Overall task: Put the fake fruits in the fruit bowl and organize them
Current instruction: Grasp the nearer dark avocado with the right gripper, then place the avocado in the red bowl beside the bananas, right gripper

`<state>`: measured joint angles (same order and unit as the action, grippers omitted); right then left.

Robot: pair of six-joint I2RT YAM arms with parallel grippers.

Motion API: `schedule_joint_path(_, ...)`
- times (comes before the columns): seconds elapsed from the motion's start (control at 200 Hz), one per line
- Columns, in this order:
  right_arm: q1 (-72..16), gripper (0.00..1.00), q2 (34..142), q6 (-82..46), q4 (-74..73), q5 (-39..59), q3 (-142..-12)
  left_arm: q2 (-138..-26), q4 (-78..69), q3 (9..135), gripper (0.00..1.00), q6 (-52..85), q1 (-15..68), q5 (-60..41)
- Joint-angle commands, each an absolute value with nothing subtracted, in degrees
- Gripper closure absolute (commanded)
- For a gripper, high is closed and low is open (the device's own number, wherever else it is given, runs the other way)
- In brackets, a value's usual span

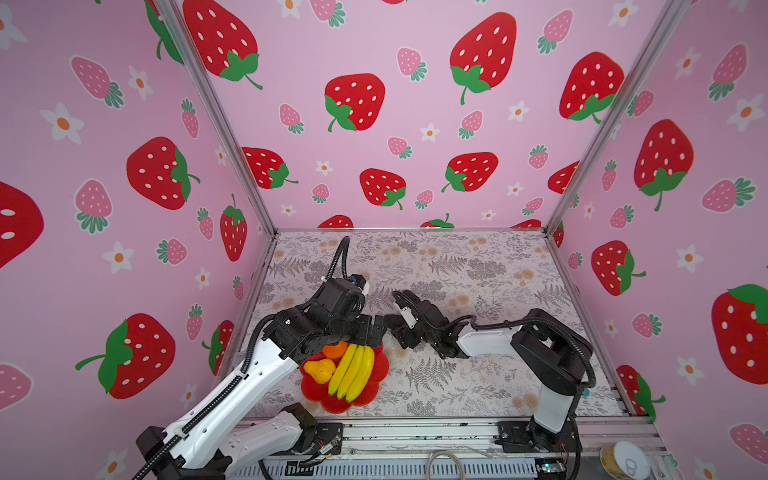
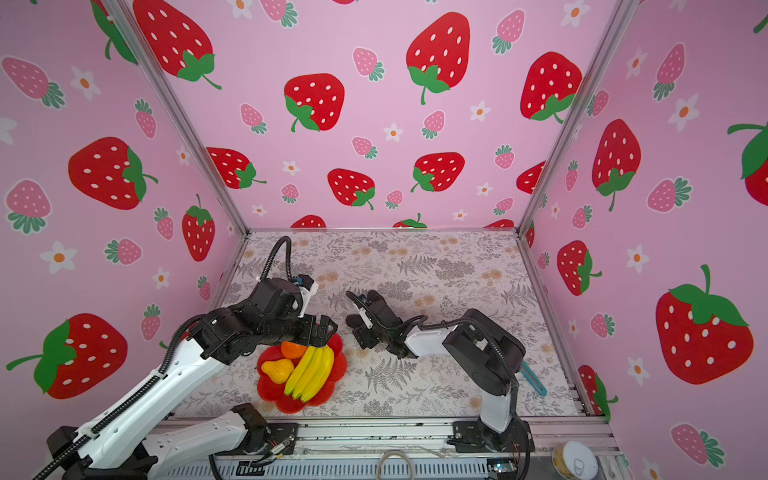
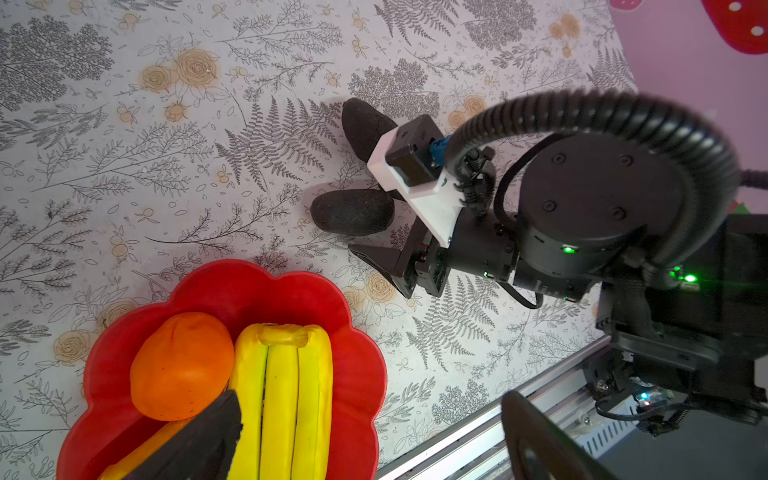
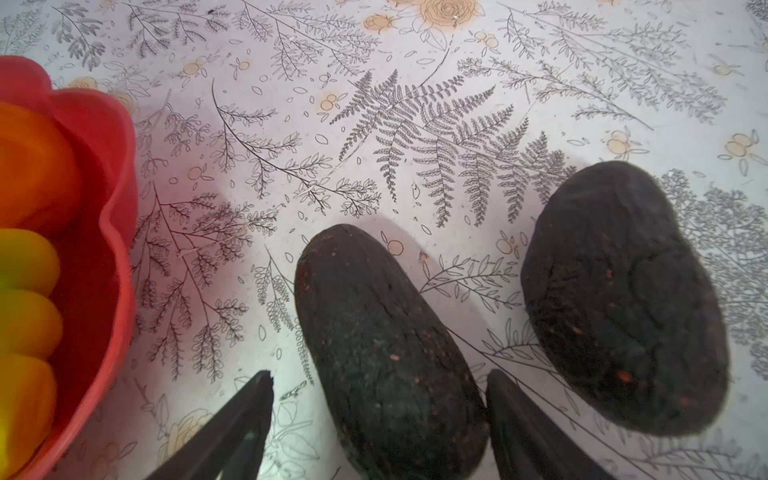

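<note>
The fruit bowl (image 1: 337, 405), a glossy red dish with a scalloped flower rim, is sitting on the floral table cover (image 1: 457, 270) near the front edge, left of the middle. It is holding a bright yellow banana bunch (image 1: 351, 372), a smooth round orange (image 1: 334, 350) and a yellow-orange pear-shaped fruit (image 1: 319, 370), all pressed close together. The left gripper (image 3: 372, 401) is hovering over the bowl's far rim with its jaws spread wide and nothing between them. The right gripper (image 4: 380, 374) is straddling one avocado (image 4: 386, 353), dark and bumpy with reddish flecks, lying on the cover just beside the bowl. The jaws are standing apart, with a gap showing on one side. The other avocado (image 4: 623, 299) is lying near it, not touching.
</note>
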<state>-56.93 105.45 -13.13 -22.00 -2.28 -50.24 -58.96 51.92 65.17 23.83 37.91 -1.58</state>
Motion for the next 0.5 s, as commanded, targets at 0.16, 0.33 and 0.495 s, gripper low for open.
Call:
schedule_joint_path(0.16, -56.63, 0.33, 107.76, -11.68, -24.18, -0.39, -52.38, -57.75, 50.89, 64.2, 0.01, 24.61, 37.62, -1.24)
schedule_joint_path(0.33, -56.67, 0.5, 107.22, -11.37, -24.48, 0.15, -51.65, -57.15, 50.89, 63.81, 0.01, 24.7, 37.61, -1.32)
schedule_joint_path(0.495, -56.64, 0.62, 103.11, -10.81, -27.11, 0.61, -48.09, -56.82, 51.2, 63.69, 0.01, 24.62, 37.54, -1.06)
